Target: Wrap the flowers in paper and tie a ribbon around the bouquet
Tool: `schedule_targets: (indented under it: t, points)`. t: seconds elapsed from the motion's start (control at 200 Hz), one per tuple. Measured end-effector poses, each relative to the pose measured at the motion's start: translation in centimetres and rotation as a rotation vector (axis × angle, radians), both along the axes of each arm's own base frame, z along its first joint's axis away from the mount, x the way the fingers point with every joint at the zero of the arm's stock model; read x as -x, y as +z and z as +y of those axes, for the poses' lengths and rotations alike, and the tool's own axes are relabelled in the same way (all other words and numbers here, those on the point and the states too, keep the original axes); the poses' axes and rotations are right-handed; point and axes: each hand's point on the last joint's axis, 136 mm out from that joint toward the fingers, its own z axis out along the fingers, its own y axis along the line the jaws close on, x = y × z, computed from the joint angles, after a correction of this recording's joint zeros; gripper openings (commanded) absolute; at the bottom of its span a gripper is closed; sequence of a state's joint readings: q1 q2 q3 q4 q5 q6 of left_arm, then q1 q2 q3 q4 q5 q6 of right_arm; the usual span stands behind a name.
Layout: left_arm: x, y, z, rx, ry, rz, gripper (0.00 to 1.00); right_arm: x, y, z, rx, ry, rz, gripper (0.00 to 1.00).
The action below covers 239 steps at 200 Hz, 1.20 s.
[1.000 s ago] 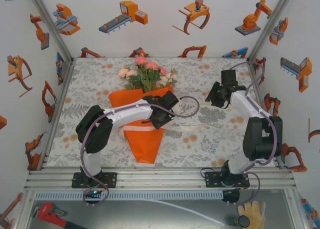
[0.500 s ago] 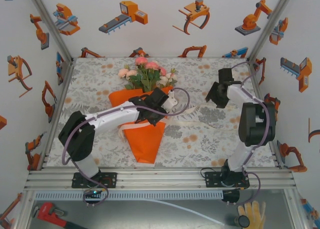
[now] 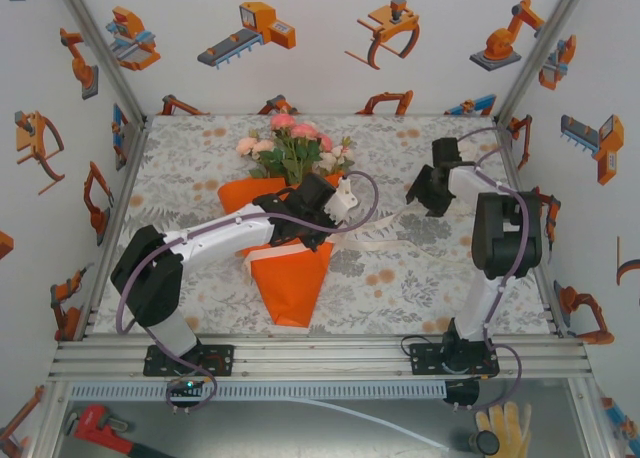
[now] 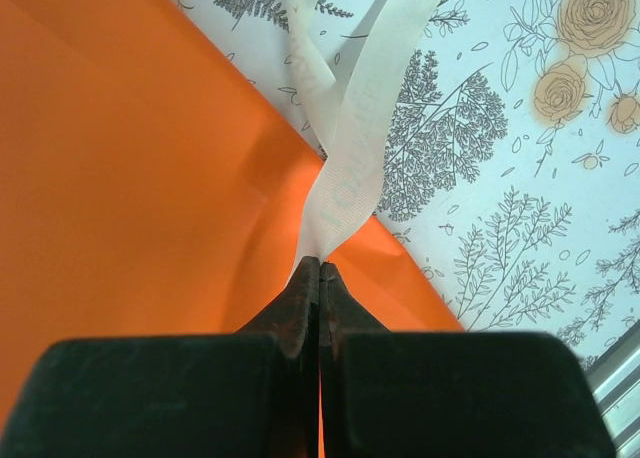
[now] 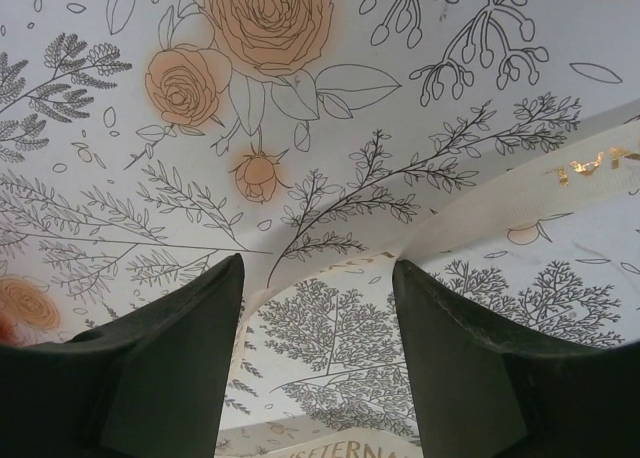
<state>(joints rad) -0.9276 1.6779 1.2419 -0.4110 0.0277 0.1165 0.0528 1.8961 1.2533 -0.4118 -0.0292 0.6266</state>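
Pinches the ribbon (image 4: 350,168) flat between the closed tips of the left claw (image 4: 320,268), right at the slanting edge of the orange paper (image 4: 130,178). Leaves the right claw (image 5: 318,268) spread wide and holding nothing, low over the patterned cloth (image 5: 300,128), with a slack stretch of that same ribbon arching across the gap between its fingers; cannot tell whether touching. Runs crosswise over the table, from the waist of the bouquet (image 3: 288,278) out toward the right arm, so puts the loose length nearer the right claw and the gripped end at the left. Lies lengthwise, point toward the near edge, flowers (image 3: 293,146) toward the back wall. Offers open cloth to the right of the bouquet and between the two arms for drawing the ribbon taut; crowds only at the paper's edge under the left claw. Probably calls for a short drop of the right claw onto the loose stretch beneath it.
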Motion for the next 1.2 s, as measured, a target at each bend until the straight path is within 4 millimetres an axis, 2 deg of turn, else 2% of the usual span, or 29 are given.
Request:
schedule_targets:
  t: [0.11, 0.2, 0.375, 0.496, 0.561, 0.656, 0.701, 0.786, 0.836, 0.881, 0.951, 1.096, 1.197]
  points:
    - [0.0, 0.0, -0.1, 0.004, -0.002, 0.000, 0.00, 0.0, 0.0, 0.3, -0.015, -0.012, 0.001, 0.57]
    - [-0.1, 0.0, -0.2, 0.007, -0.002, -0.001, 0.00, -0.1, 0.1, 0.6, -0.020, -0.020, 0.000, 0.48]
    - [-0.2, 0.0, -0.2, 0.005, 0.003, -0.009, 0.00, -0.2, 0.2, 0.3, 0.001, -0.045, -0.005, 0.00]
    - [-0.4, 0.1, -0.3, 0.014, 0.006, -0.018, 0.00, 0.7, 1.0, 0.0, 0.015, -0.048, -0.018, 0.00]
    - [-0.5, 0.0, -0.4, 0.016, 0.009, -0.019, 0.00, 1.5, 2.9, 0.3, 0.006, -0.027, -0.056, 0.00]
    - [-0.7, 0.0, -0.5, 0.023, 0.015, -0.024, 0.00, 2.2, 8.3, 2.3, -0.029, 0.049, -0.195, 0.00]
    - [-0.9, -0.1, -0.5, 0.029, 0.020, -0.025, 0.00, 2.4, 11.5, 4.3, -0.063, 0.108, -0.286, 0.00]
    - [-1.2, -0.3, -0.4, 0.039, 0.041, -0.021, 0.00, 3.5, 17.0, 9.6, -0.147, 0.248, -0.446, 0.00]
    - [-1.5, -0.5, -0.1, 0.046, 0.061, -0.014, 0.00, 4.5, 19.1, 12.4, -0.196, 0.320, -0.502, 0.00]
    - [-1.9, -0.8, 0.2, 0.060, 0.086, -0.001, 0.00, 5.5, 20.1, 14.5, -0.240, 0.362, -0.533, 0.00]
    - [-2.4, -1.2, 0.7, 0.091, 0.123, 0.035, 0.00, 7.0, 20.0, 16.0, -0.298, 0.376, -0.548, 0.00]
    - [-3.2, -2.1, 1.8, 0.166, 0.198, 0.129, 0.00, 10.4, 16.3, 16.6, -0.386, 0.343, -0.493, 0.00]
    - [-3.6, -2.1, 2.1, 0.208, 0.237, 0.183, 0.00, 12.8, 15.3, 18.9, -0.448, 0.397, -0.483, 0.00]
